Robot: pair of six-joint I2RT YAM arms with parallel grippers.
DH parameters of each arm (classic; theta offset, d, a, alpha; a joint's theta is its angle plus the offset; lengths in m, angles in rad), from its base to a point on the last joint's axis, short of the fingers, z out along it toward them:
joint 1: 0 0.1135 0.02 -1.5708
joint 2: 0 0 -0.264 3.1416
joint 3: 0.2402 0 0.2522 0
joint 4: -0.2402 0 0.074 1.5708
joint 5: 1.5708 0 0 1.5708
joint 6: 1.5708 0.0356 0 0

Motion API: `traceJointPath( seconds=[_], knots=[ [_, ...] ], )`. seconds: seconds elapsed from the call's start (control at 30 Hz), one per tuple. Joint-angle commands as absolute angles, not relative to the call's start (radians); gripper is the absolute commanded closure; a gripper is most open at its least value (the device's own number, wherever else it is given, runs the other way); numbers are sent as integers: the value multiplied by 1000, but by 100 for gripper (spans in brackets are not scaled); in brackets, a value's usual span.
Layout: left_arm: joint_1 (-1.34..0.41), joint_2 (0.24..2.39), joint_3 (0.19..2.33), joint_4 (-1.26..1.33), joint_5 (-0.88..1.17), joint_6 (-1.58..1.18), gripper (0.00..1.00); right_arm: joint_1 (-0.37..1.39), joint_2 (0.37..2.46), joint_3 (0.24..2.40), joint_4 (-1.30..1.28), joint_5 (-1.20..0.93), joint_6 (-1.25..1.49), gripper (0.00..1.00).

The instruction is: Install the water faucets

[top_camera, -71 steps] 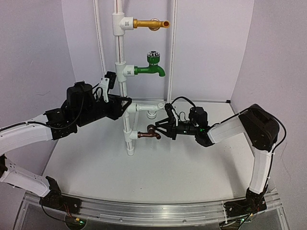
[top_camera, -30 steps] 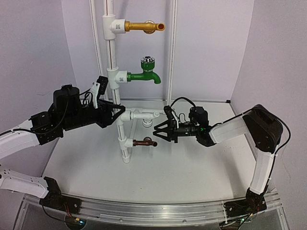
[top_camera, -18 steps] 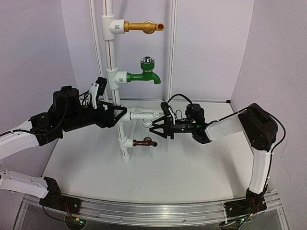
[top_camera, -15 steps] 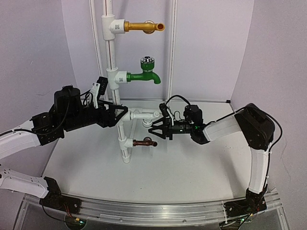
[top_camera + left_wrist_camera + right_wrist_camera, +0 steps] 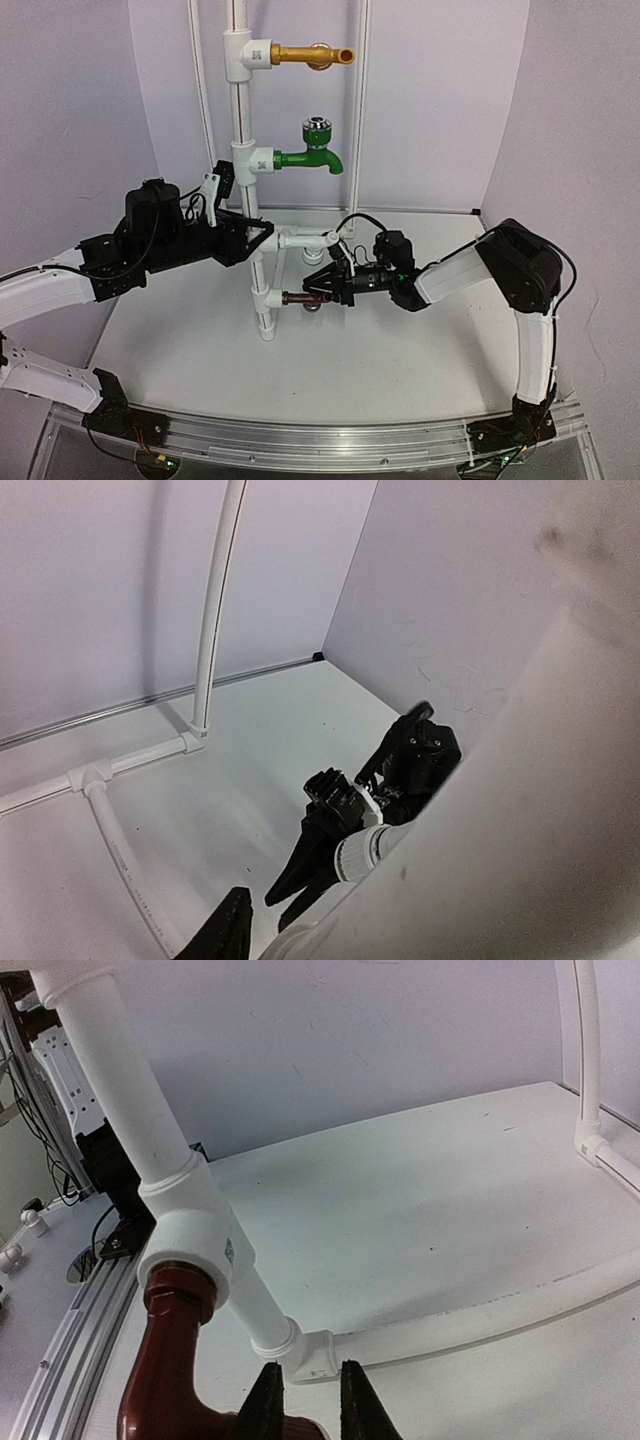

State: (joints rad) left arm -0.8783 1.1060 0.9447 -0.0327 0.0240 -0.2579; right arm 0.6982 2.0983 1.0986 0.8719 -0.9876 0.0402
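1. Our right gripper (image 5: 322,288) is closing at the far end of the small dark brown metal tap (image 5: 297,297); our left gripper (image 5: 262,238), just above it, hugs the tall white plastic pipe (image 5: 243,110).
2. If the pipe wobbles while we twist, the tap could go in crooked or slip out.
3. The tap lies flat, its long side running from the pipe's bottom joint to our right fingertips.
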Motion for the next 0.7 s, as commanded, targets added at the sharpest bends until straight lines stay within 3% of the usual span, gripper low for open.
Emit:
traceJointPath(
  seconds=[0.0,0.3,0.67],
  knots=[
    [-877,1114,993,-5,9,-241,84,722,2092,1046,929,-1034,60,84],
    [-877,1115,988,-3,-33,-244,99,732,2056,917,1092,-1057,171,84],
    [-877,1111,989,-4,-44,-244,100,795,2073,841,1333,-1008,350,87]
  ],
)
